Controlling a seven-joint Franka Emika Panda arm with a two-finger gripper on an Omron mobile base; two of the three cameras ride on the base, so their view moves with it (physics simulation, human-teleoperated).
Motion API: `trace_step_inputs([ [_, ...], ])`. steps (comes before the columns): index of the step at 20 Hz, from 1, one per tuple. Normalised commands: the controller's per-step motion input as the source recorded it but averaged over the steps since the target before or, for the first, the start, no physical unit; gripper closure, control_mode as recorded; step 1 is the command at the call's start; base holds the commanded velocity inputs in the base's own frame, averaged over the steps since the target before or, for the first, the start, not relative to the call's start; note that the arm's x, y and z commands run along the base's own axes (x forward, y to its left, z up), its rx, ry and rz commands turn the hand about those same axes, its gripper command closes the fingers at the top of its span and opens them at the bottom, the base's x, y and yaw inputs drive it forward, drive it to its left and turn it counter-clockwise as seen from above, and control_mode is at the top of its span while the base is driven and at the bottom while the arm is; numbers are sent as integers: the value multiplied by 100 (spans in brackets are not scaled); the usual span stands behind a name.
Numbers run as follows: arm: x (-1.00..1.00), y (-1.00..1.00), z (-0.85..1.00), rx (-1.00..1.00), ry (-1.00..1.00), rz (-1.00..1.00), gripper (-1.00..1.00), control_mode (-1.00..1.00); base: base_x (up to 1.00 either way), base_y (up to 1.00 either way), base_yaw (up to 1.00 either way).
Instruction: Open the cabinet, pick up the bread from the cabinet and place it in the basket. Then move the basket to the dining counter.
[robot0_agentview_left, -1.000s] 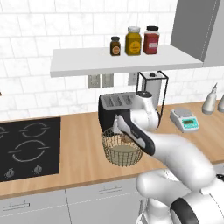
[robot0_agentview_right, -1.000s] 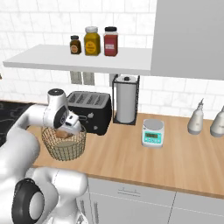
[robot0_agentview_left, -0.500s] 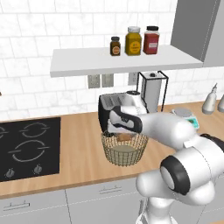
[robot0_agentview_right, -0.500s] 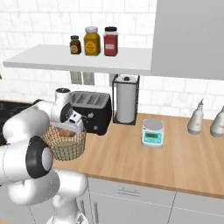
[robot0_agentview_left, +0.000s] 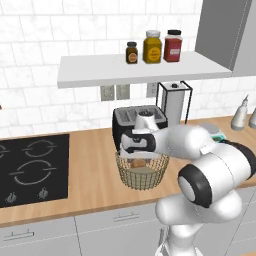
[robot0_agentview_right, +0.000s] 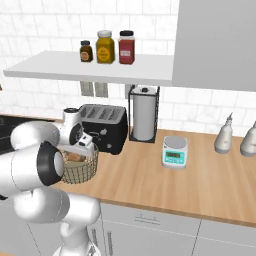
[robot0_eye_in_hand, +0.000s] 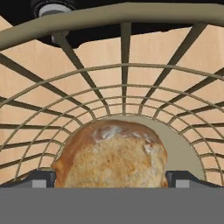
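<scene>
The basket of tan wire mesh stands on the wood counter in front of the black toaster. The bread, a round tan-brown bun, is held in my gripper inside it, above the beige base. My gripper hangs over the basket's middle, tips dipped below the rim. In the hand view the bread sits large between the two widely spread fingertips of my gripper, with the basket wall curving behind. From the right base view the basket, bread and gripper show beside my arm.
The toaster stands just behind the basket, a paper towel holder to its right. A black stovetop lies left. A scale and bottles stand further right. A shelf with three jars hangs overhead.
My elbow and forearm have swung up and round to the right while the hand stayed over the basket, sinking slightly. The bread has moved down into the basket, which has kept its place.
</scene>
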Motion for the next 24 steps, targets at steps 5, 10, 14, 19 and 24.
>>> trace_step_inputs([
  [5,6,0,-2,0,0,0,-100,-100,0,0,0],
  [10,5,4,2,0,0,0,-100,-100,0,0,0],
  [14,0,0,5,0,-1,2,-100,-100,0,0,0],
  [19,31,0,21,0,-14,2,-100,-100,0,0,0],
  [24,68,0,8,0,-13,0,-100,-100,0,0,0],
])
